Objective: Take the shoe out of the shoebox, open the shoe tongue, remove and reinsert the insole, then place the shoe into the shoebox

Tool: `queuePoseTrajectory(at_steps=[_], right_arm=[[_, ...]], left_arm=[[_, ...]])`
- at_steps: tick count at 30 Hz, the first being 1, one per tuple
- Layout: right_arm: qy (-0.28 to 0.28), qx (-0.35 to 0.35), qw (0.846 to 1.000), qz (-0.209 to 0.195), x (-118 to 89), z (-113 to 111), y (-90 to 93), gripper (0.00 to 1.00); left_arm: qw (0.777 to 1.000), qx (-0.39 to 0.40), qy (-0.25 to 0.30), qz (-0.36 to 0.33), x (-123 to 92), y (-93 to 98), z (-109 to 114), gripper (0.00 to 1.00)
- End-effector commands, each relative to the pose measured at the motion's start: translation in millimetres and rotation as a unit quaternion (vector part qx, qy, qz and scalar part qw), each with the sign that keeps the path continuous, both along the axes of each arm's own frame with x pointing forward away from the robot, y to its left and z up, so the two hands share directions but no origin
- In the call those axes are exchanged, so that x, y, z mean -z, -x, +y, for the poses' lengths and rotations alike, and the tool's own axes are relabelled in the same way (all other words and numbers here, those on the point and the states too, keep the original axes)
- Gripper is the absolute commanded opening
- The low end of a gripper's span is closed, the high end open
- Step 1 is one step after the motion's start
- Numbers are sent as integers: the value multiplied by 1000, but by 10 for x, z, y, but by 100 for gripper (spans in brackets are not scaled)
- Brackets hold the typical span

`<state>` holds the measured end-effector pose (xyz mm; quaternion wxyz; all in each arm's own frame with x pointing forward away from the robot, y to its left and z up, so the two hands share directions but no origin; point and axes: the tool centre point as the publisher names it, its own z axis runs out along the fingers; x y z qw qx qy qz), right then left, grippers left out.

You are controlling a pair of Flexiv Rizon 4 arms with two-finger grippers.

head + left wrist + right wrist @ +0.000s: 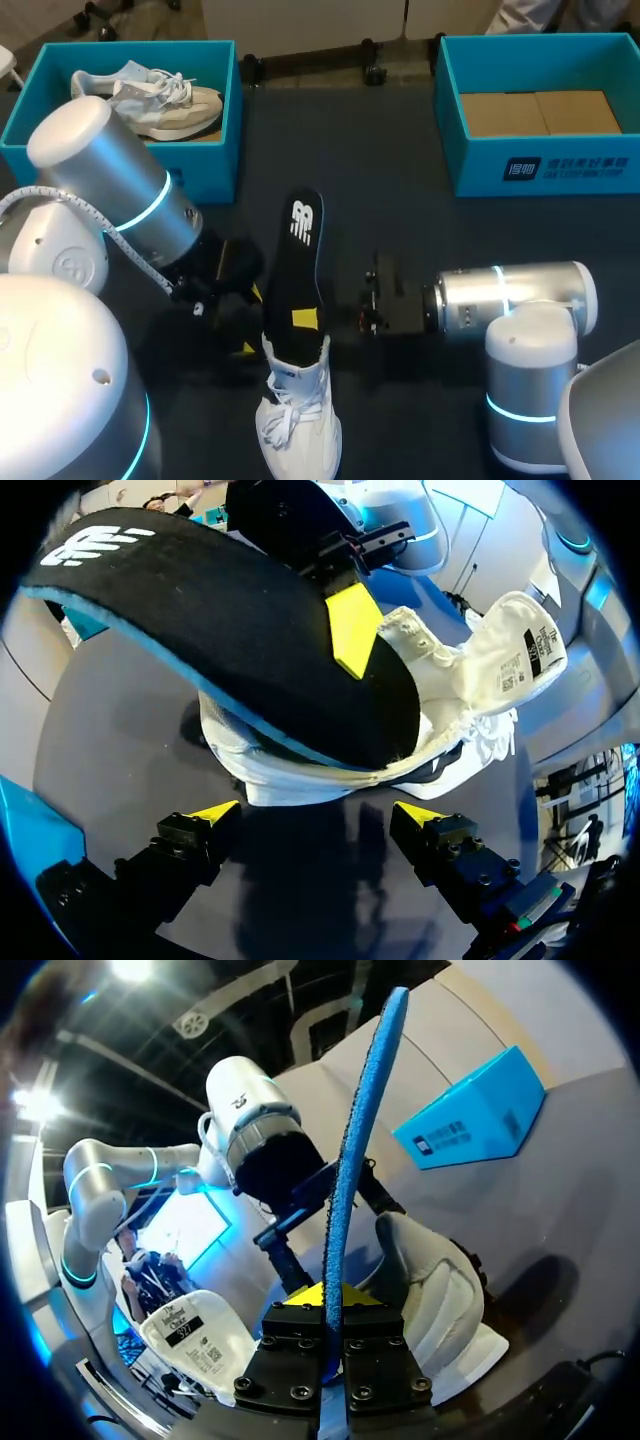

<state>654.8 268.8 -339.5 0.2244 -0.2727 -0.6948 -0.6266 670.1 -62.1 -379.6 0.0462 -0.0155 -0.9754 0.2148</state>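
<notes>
Right fingers (312, 1296) pinch the black insole (301, 268) poking from the white shoe (298, 425), left fingers (421, 816) spread wide beside it, left box (214, 152) and right box (545, 168) behind.

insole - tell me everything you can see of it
The insole is long and thin, black on top with a white logo near its free end, blue on the underside and edge, and looks like foam. It stands tilted up out of the white shoe, its lower end in the opening and its logo end toward the table's far side. The right gripper is shut on it just above the shoe.
</notes>
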Motion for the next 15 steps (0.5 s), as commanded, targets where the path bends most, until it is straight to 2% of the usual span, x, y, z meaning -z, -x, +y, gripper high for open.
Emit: queuePoseTrajectory(at_steps=[1,11,12,13,15], right_arm=[[12,-7,1000,9,68,29,47,0],[15,-9,1000,17,114,22,115,0],[13,-9,1000,16,103,22,111,3],[13,-9,1000,15,94,27,107,18],[13,-10,1000,12,70,36,105,20]], left_arm=[[1000,0,1,-2,8,13,7,100],[1000,0,1,-2,8,13,7,100],[1000,0,1,-2,8,13,7,100],[1000,0,1,-2,8,13,7,100],[1000,0,1,-2,8,13,7,100]])
